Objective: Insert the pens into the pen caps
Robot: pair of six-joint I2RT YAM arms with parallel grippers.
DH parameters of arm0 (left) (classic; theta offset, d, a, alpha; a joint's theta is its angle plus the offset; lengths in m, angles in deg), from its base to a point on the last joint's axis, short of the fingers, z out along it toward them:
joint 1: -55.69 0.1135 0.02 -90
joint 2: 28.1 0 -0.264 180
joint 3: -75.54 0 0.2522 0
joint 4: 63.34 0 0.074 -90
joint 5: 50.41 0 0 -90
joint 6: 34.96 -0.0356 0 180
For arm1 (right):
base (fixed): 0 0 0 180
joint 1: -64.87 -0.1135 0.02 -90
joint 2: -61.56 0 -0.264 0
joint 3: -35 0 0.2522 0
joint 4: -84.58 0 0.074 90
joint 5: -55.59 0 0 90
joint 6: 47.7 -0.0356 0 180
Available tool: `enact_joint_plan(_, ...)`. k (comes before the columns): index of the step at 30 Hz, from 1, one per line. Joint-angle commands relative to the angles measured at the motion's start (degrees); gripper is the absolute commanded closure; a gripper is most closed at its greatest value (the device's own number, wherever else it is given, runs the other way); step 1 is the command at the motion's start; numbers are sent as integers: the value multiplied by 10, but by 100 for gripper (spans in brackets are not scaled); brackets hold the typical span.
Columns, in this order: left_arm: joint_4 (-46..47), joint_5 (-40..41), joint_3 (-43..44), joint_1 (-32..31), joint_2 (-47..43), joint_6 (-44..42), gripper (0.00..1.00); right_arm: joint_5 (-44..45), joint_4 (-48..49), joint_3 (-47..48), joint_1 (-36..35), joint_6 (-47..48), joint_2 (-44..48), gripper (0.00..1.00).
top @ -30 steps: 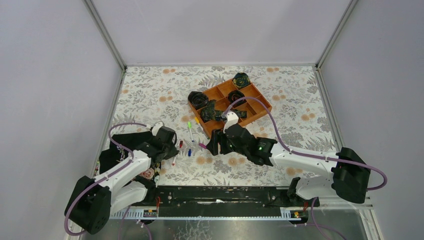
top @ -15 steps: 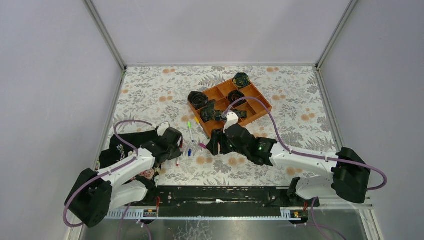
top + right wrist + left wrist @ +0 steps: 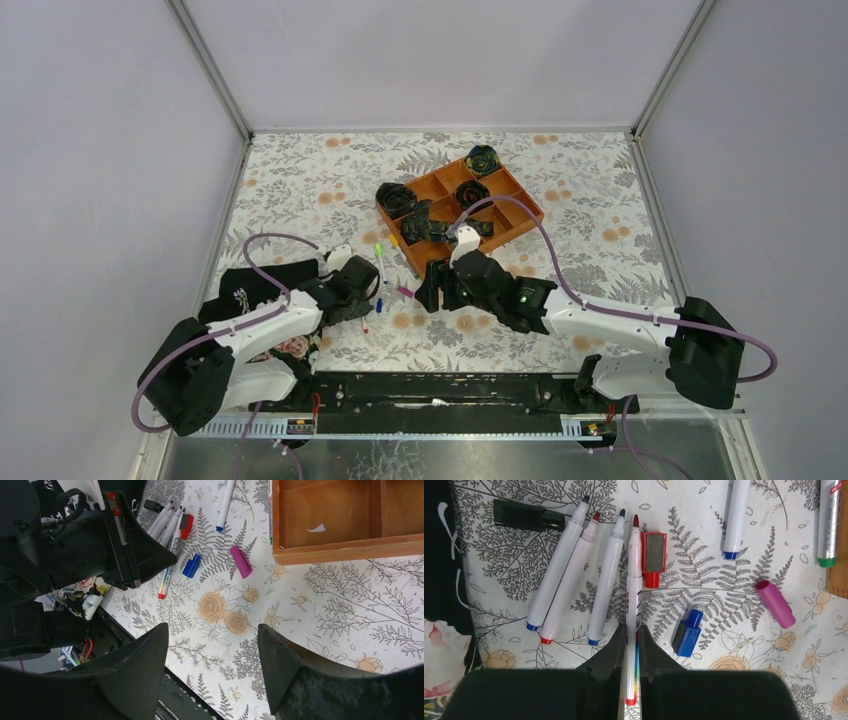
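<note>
While the flowered tabletop [image 3: 320,180] carries everything, an orange wooden tray [image 3: 350,547] with compartments sits toward its far middle, dark rolled fabric pieces [image 3: 397,198] lie in and beside the tray, and a black cloth [image 3: 255,285] lies by the near left edge. Just right of the pens, the right claw [image 3: 212,650] hovers over bare tabletop near the tray's corner, its jaws spread wide and holding nothing. Low over the pens, the left claw [image 3: 631,630] is pinched narrow on the barrel of a red-tipped pen [image 3: 634,580], whose rainbow-striped rear end sticks out behind the fingers. Whether that pen rests on the tabletop or is raised off it I cannot tell. To its left, three uncapped pens [image 3: 569,580] lie side by side, tips pointing away, with a black cap [image 3: 526,516] at the tip of the outermost one. A blue-ended pen [image 3: 736,520] lies apart on the right, and a green-ended pen [image 3: 828,525] lies next to the tray. A red cap [image 3: 653,560] lies just beside the held pen's tip, a blue cap [image 3: 687,632] near the claw's right finger, and a magenta cap [image 3: 775,603] farther right.
</note>
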Motion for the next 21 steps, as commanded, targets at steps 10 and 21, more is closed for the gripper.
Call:
enact_joint_plan(10, 122, -198, -34, -26, -241, -126, 100, -111, 89, -3, 62, -81, 36, 23)
enact_joint_plan(21, 219, -421, -27, -28, -287, -128, 100, -173, 108, 32, 75, -101, 4, 25)
